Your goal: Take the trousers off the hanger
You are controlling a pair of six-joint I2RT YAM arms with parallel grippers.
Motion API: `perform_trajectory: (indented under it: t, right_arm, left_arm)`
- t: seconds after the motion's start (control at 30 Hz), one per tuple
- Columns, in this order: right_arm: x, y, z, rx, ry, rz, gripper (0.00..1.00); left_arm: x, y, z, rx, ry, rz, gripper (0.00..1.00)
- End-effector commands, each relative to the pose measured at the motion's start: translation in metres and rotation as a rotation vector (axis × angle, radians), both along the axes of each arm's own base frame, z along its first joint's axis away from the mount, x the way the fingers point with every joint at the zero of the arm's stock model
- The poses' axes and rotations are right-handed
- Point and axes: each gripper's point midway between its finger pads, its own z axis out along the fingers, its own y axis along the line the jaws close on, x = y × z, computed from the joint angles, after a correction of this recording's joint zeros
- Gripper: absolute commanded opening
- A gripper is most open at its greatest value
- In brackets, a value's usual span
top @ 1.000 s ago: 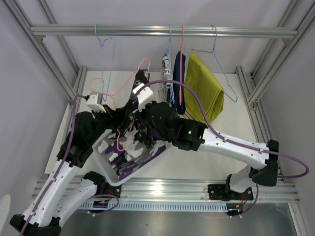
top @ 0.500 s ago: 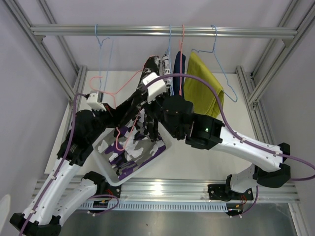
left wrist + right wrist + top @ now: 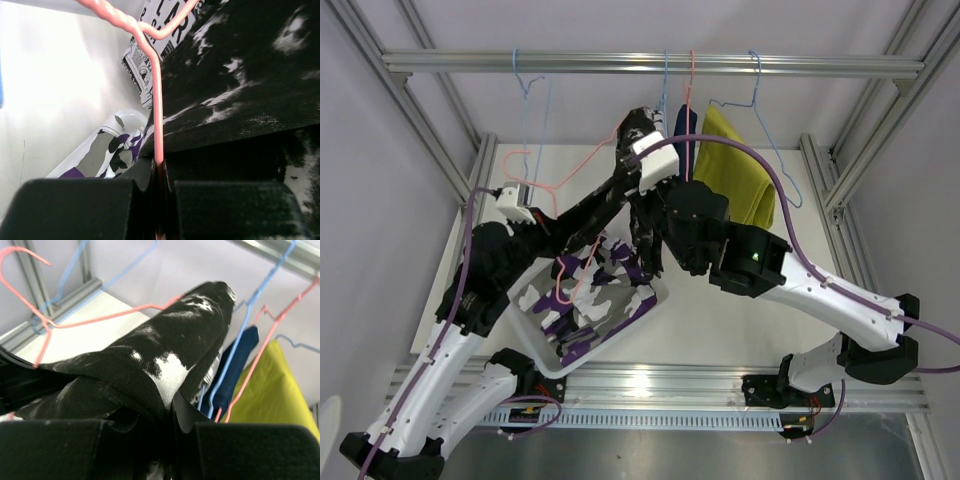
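My left gripper (image 3: 160,187) is shut on the wire of a pink hanger (image 3: 570,175). Black-and-white splotched trousers (image 3: 620,185) are draped along that hanger. My right gripper (image 3: 172,440) is shut on a fold of them, and their rounded end (image 3: 210,295) sticks up toward the rail. Purple-grey-white camouflage trousers (image 3: 590,300) lie in a white bin (image 3: 535,350). On the rail hang navy trousers (image 3: 684,125) and mustard yellow trousers (image 3: 740,170). White trousers with black print (image 3: 150,45) show behind the splotched pair.
An aluminium rail (image 3: 650,65) crosses the top, with an empty blue hanger (image 3: 528,90) at the left and other blue and pink hangers (image 3: 760,100) carrying clothes at the right. Frame posts (image 3: 840,170) flank the white table (image 3: 720,320).
My right gripper has risen and moved back toward the rail, pulling the black-and-white trousers up along the pink hanger. The left gripper has kept its hold in about the same place.
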Motion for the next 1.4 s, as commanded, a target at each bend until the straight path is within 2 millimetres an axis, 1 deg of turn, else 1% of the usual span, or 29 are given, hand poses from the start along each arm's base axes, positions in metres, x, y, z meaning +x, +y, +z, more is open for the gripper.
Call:
perform_trajectory:
  t: [0.0,0.03,0.07,0.13,0.17,0.27,0.3,0.37,0.4,0.53,0.6,0.7,0.73,0.77,0.83,0.87,0.93,0.97,1.07,1.1,1.2,1.27,1.37]
  right_arm:
    - [-0.002,-0.043,0.051,0.284,-0.036,-0.053,0.00]
    - [0.000,-0.039,0.042,0.309,-0.017,-0.044,0.00]
    - [0.001,-0.036,0.019,0.280,0.006,-0.046,0.00]
    - [0.005,-0.031,-0.001,0.290,0.039,-0.044,0.00]
    - [0.008,-0.028,-0.022,0.257,0.060,-0.050,0.00]
    - [0.013,-0.021,-0.046,0.248,0.098,-0.047,0.00]
    - [0.015,-0.018,-0.061,0.223,0.114,-0.051,0.00]
    - [0.018,-0.015,-0.073,0.215,0.135,-0.052,0.00]
    - [0.019,-0.012,-0.083,0.203,0.144,-0.056,0.00]
    - [0.020,-0.003,-0.105,0.184,0.183,-0.038,0.00]
    - [0.019,0.001,-0.111,0.183,0.196,-0.028,0.00]
    - [0.017,0.000,-0.117,0.169,0.204,-0.027,0.00]
    - [0.017,-0.003,-0.122,0.155,0.208,-0.032,0.00]
    - [0.014,-0.006,-0.122,0.152,0.207,-0.029,0.00]
    - [0.011,-0.013,-0.129,0.130,0.213,-0.028,0.00]
    - [0.008,-0.019,-0.137,0.113,0.221,-0.024,0.00]
    - [0.002,-0.022,-0.147,0.106,0.238,0.000,0.00]
    - [-0.002,-0.027,-0.159,0.092,0.251,0.004,0.00]
    - [-0.008,-0.035,-0.176,0.073,0.277,0.009,0.00]
    - [-0.011,-0.042,-0.187,0.053,0.288,0.001,0.00]
    - [-0.015,-0.053,-0.201,0.037,0.308,-0.012,0.00]
    - [-0.017,-0.057,-0.203,0.039,0.311,-0.015,0.00]
    - [-0.017,-0.062,-0.200,0.049,0.299,-0.024,0.00]
  left_arm:
    - [0.002,0.010,-0.005,0.044,0.016,0.038,0.01]
    - [0.002,0.010,-0.007,0.044,0.020,0.037,0.00]
    - [0.002,0.010,-0.006,0.043,0.019,0.035,0.00]
    - [0.001,0.009,-0.005,0.040,0.017,0.031,0.00]
    - [0.001,0.009,-0.006,0.042,0.018,0.029,0.00]
    - [0.001,0.008,-0.003,0.038,0.013,0.025,0.01]
    - [0.000,0.008,-0.004,0.038,0.014,0.022,0.01]
    - [0.000,0.007,-0.003,0.035,0.010,0.016,0.00]
    - [0.000,0.006,-0.003,0.035,0.012,0.014,0.00]
    - [-0.001,0.005,-0.002,0.031,0.007,0.008,0.00]
    - [-0.001,0.006,-0.002,0.031,0.009,0.008,0.01]
    - [-0.002,0.005,-0.001,0.026,0.004,0.003,0.00]
    - [-0.003,0.006,-0.001,0.027,0.004,0.006,0.00]
    - [-0.003,0.006,0.000,0.026,0.001,0.007,0.01]
    - [-0.004,0.007,0.002,0.024,-0.006,0.012,0.00]
    - [-0.004,0.007,0.002,0.024,-0.006,0.012,0.00]
    - [-0.005,0.008,0.003,0.022,-0.014,0.015,0.00]
    - [-0.004,0.008,0.004,0.021,-0.015,0.017,0.00]
    - [-0.005,0.009,0.005,0.021,-0.020,0.016,0.00]
    - [-0.005,0.009,0.006,0.019,-0.021,0.018,0.01]
    - [-0.005,0.009,0.005,0.019,-0.021,0.017,0.01]
    - [-0.006,0.008,0.004,0.020,-0.016,0.012,0.01]
    - [-0.006,0.007,0.005,0.016,-0.016,0.008,0.00]
